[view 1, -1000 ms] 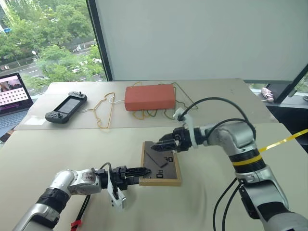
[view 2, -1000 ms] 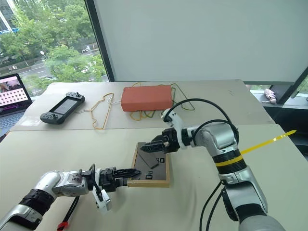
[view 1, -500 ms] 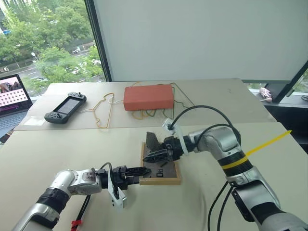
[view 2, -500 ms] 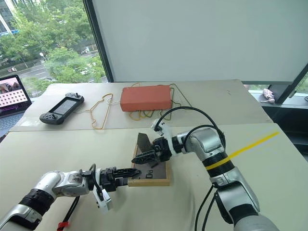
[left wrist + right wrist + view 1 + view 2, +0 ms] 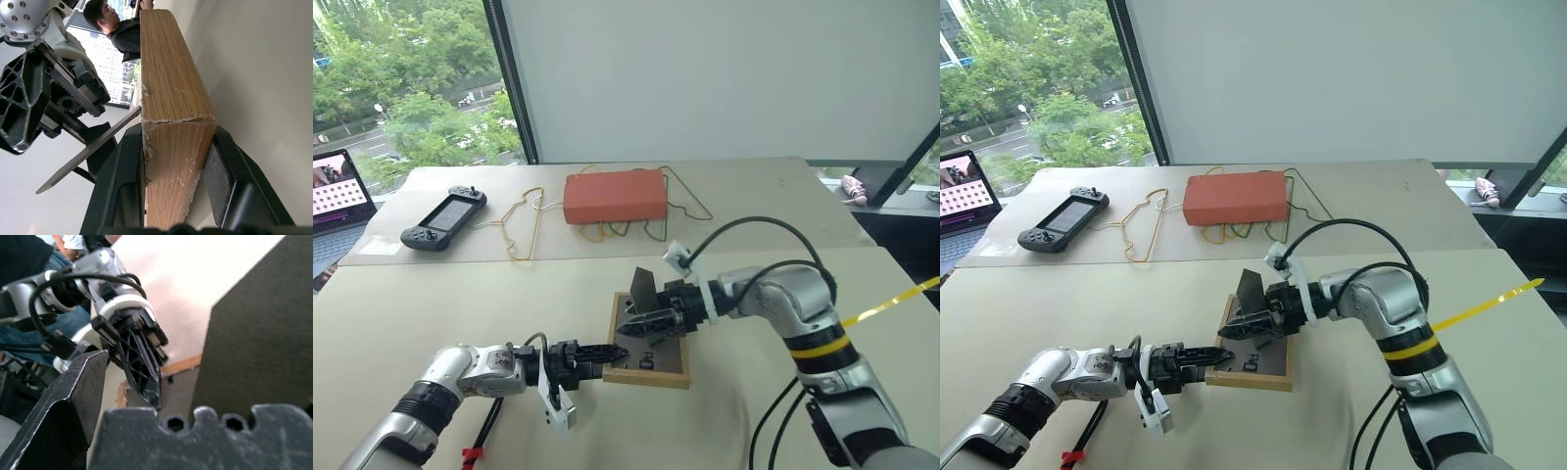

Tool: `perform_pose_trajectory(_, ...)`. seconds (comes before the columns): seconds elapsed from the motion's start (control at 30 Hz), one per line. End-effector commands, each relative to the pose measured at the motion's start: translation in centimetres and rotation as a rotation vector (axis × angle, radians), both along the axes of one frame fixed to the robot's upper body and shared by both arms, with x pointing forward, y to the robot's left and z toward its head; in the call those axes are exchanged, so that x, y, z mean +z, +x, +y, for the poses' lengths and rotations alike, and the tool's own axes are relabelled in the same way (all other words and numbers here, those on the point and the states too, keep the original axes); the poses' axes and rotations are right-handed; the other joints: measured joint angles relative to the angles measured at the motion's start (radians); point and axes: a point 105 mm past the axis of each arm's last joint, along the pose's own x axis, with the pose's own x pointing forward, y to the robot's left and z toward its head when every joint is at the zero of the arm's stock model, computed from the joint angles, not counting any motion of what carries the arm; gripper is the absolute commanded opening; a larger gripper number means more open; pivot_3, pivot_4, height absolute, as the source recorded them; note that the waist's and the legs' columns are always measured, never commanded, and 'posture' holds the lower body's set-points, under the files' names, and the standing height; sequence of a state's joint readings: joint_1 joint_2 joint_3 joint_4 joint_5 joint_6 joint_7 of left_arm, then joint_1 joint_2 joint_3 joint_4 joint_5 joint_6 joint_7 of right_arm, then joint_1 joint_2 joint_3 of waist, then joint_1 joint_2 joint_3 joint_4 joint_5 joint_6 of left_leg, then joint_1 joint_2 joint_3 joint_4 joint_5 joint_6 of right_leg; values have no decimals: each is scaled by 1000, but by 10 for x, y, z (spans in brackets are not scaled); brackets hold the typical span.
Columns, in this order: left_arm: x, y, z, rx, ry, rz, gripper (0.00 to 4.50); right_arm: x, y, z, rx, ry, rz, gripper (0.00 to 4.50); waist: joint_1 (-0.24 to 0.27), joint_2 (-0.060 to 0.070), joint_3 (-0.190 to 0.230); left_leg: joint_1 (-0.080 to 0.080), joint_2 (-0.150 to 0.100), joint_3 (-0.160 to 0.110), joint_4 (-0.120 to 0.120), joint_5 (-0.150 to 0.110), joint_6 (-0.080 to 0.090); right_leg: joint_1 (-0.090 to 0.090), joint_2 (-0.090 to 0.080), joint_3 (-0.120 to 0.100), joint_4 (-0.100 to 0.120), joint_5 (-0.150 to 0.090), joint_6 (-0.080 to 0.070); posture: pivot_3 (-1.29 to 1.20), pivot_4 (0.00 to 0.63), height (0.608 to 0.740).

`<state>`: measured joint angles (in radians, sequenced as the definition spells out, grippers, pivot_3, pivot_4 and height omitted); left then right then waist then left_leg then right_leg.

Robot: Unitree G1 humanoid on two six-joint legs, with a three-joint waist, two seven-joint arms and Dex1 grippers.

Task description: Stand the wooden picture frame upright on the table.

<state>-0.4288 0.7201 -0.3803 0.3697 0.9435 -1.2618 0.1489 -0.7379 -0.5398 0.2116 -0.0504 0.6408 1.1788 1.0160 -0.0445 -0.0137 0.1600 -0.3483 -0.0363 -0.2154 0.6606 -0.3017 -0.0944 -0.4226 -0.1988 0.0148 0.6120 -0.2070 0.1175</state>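
Observation:
The wooden picture frame [image 5: 653, 354] lies face down on the table [image 5: 460, 304], its dark grey back with black marks facing up. Its easel leg [image 5: 643, 288] stands raised off the back. My left gripper [image 5: 610, 351] points level and is shut on the frame's near left edge; in the left wrist view the light wood [image 5: 171, 122] sits clamped between both fingers. My right gripper [image 5: 634, 326] hovers open over the frame's back, right beside the raised leg [image 5: 259, 342].
On the adjoining tabletop behind lie an orange-red box [image 5: 614, 196], a yellow cord [image 5: 524, 223] and a black game controller [image 5: 444, 218]. A laptop [image 5: 337, 196] sits at the far left. A yellow strip [image 5: 891, 299] sticks out from my right arm.
The easel leg, flat on the back a second ago, now stands raised. My right gripper has drawn back a little along the frame. The left gripper has kept its hold.

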Motion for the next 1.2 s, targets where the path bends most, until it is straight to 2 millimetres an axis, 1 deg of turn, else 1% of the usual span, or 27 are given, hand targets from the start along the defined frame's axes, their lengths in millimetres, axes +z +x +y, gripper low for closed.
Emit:
perform_pose_trajectory(0.03, -5, 3, 7, 38, 17, 20, 1153, 9, 16, -33, -142, -22, -86, 4436, 1, 0, 0, 0, 0, 0, 0, 0, 0, 0, 0, 0, 0, 0, 0, 0, 150, 740)
perform_pose_trajectory(0.1, -5, 3, 8, 42, 19, 22, 1153, 13, 18, -58, -201, -43, -123, 4436, -2, 0, 0, 0, 0, 0, 0, 0, 0, 0, 0, 0, 0, 0, 0, 0, 150, 740)
perform_pose_trajectory(0.13, -5, 3, 9, 44, 21, 23, 1153, 12, 18, -74, -221, -97, -190, 4436, -3, 0, 0, 0, 0, 0, 0, 0, 0, 0, 0, 0, 0, 0, 0, 0, 150, 740)
perform_pose_trajectory(0.17, -5, 3, 9, 46, 21, 24, 1153, 11, 15, -85, -225, -141, -257, 4436, 0, 1, 0, 0, 0, 0, 0, 0, 0, 0, 0, 0, 0, 0, 0, 0, 150, 740)
perform_pose_trajectory(0.23, -6, 3, 10, 48, 23, 25, 1153, 15, 11, -95, -209, -199, -461, 4436, 4, 0, 0, 0, 0, 0, 0, 0, 0, 0, 0, 0, 0, 0, 0, 0, 150, 740)
perform_pose_trajectory(0.27, -6, 2, 10, 49, 22, 27, 1153, 15, 7, -97, -182, -230, -569, 4436, 4, 1, 0, 0, 0, 1, 0, 0, 0, 1, 0, 0, -1, 0, 0, 0, 150, 740)
perform_pose_trajectory(0.3, -6, 2, 11, 49, 22, 27, 1153, 14, 0, -96, -149, -249, -641, 4436, 0, 1, 0, 0, 0, 1, 0, 0, 0, 1, 0, 0, -1, 0, 0, 0, 150, 740)
perform_pose_trajectory(0.33, -5, 2, 11, 49, 22, 27, 1153, 9, -9, -95, -96, -284, -710, 4436, -3, 1, -1, 1, 0, 2, 0, 0, 0, 1, 0, 0, -1, 0, 0, 0, 150, 740)
perform_pose_trajectory(0.4, -5, 3, 11, 53, 18, 29, 1153, -6, -23, -93, 44, -407, -914, 4436, -3, 2, -1, 2, 0, 2, 0, 0, 1, 1, 0, 1, -1, 0, 0, 0, 150, 740)
perform_pose_trajectory(0.43, -4, 3, 12, 53, 18, 30, 1153, -15, -34, -87, 139, -452, -1006, 4436, -3, 2, -1, 2, 0, 3, 0, 0, 1, 1, 0, 1, -1, 0, 0, 0, 150, 740)
perform_pose_trajectory(0.47, -4, 3, 12, 54, 18, 31, 1153, -20, -41, -81, 200, -470, -1079, 4436, -2, 2, -1, 3, 0, 3, 0, 0, 1, 1, 0, 2, -2, 0, 0, 0, 150, 740)
perform_pose_trajectory(0.5, -5, 3, 12, 53, 20, 33, 1153, -21, -45, -72, 231, -462, -1153, 4436, -3, 2, -1, 3, 0, 5, 1, 0, 1, 1, 0, 3, -1, 0, 0, 0, 150, 740)
perform_pose_trajectory(0.57, -5, 2, 12, 52, 22, 35, 1153, -20, -48, -62, 247, -443, -1249, 4436, -6, 2, -1, 6, 0, 6, 1, -1, 1, 2, 0, 3, -1, 0, 1, 0, 150, 740)
perform_pose_trajectory(0.63, -4, 2, 12, 51, 21, 38, 1153, -28, -51, -52, 303, -454, -1374, 4436, -4, 2, -1, 8, 1, 8, 1, -1, 2, 3, 0, 6, 0, 0, 1, 0, 150, 740)
perform_pose_trajectory(0.7, -4, 3, 11, 51, 19, 39, 1153, -29, -55, -41, 323, -422, -1470, 4436, -1, 1, -1, 11, 1, 9, 1, -2, 3, 6, 0, 6, -1, -1, 2, 0, 150, 740)
perform_pose_trajectory(0.77, -3, 3, 12, 53, 19, 40, 1153, -23, -55, -29, 291, -373, -1538, 4436, -1, 1, -1, 11, 1, 9, 1, -1, 3, 6, 0, 6, -1, -1, 2, 0, 150, 740)
perform_pose_trajectory(0.83, -3, 4, 12, 55, 19, 41, 1153, -20, -56, -17, 271, -332, -1572, 4436, -1, 1, -1, 11, 1, 9, 1, -1, 1, 6, 0, 7, -1, 0, 0, 0, 150, 740)
perform_pose_trajectory(0.93, -1, 5, 12, 65, 0, 49, 1153, -25, -60, -9, 294, -321, -1574, 4436, 0, 1, -1, 11, 1, 9, 1, -1, 1, 6, 0, 7, -2, 0, 0, 0, 150, 740)
perform_pose_trajectory(1.0, 1, 6, 11, 72, -13, 55, 1153, -27, -58, -9, 271, -323, -1559, 3929, 0, 1, -1, 11, 1, 10, 1, -1, 1, 6, 0, 7, -2, 0, 0, 0, 150, 740)
perform_pose_trajectory(1.03, 1, 6, 12, 74, -15, 56, 1153, -26, -58, -9, 258, -321, -1557, 3809, 0, 1, -1, 11, 1, 10, 1, -1, 1, 6, 0, 7, -2, 0, 0, 0, 150, 740)
perform_pose_trajectory(1.1, 4, 8, 12, 88, -33, 58, 1153, -27, -56, -10, 257, -329, -1558, 3061, 0, 1, -1, 11, 1, 10, 1, -1, 2, 6, 0, 7, -2, 0, 0, 0, 150, 740)
perform_pose_trajectory(1.13, 6, 10, 12, 99, -48, 62, 1153, -27, -56, -10, 254, -330, -1556, 2765, -1, 1, -1, 11, 1, 10, 1, -1, 2, 6, 0, 7, -2, 0, 0, 0, 150, 740)
perform_pose_trajectory(1.2, 10, 12, 12, 111, -70, 67, 1153, -28, -56, -11, 258, -339, -1555, 1958, -2, 1, -1, 11, 1, 10, 1, -1, 2, 6, 0, 7, -2, 0, 0, 0, 150, 740)
